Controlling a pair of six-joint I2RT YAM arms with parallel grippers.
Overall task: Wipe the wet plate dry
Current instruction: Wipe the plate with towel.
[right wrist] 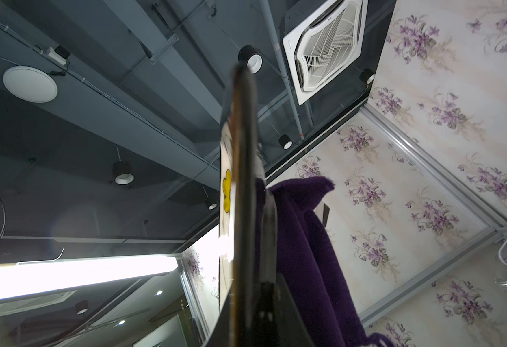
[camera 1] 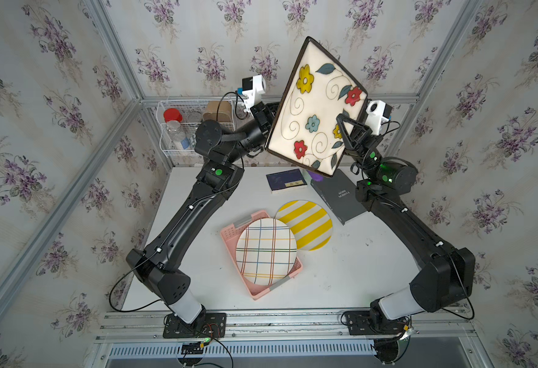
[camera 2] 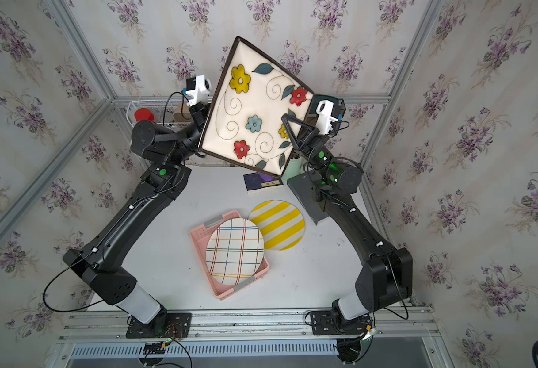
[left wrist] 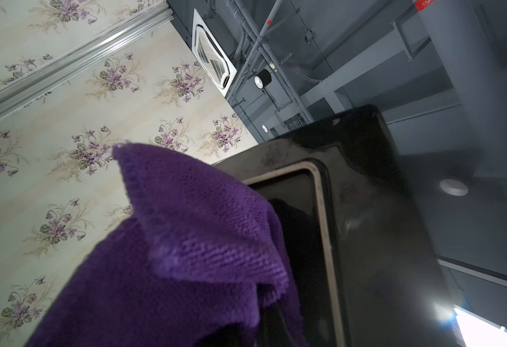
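Far left at the back there's a white wire rack (camera 1: 178, 127) of jars, and the black left arm (camera 1: 197, 207) is reaching up past it. Its claw is hidden behind the square cream ceramic plate with painted flowers (camera 1: 312, 105) in both top views. It is closed tight on the purple microfibre cloth (left wrist: 186, 255). The left wrist view alone shows this: the cloth is bunched against the plate's glossy dark underside, next to its pale foot ring.

The plate is the centre of it, lifted high above the white surface (camera 1: 340, 270) and standing steeply on edge like a diamond. One corner points up at the back wall and the opposite corner points down, so its long line runs corner to corner. The flowered face is turned to the top cameras. The right wrist view sees it edge-on, as a thin dark rim with the cloth behind it.

On the right, the right claw (camera 1: 340, 120) is clamped over the plate's rim, one triangular finger across the painted face and the other behind it.

Below on the surface, a pink plastic basket (camera 1: 229, 234) carries a round check-lined plate (camera 1: 266, 251). A round yellow-striped plate (camera 1: 309, 226) lies just beside it, its edge under the checked one.
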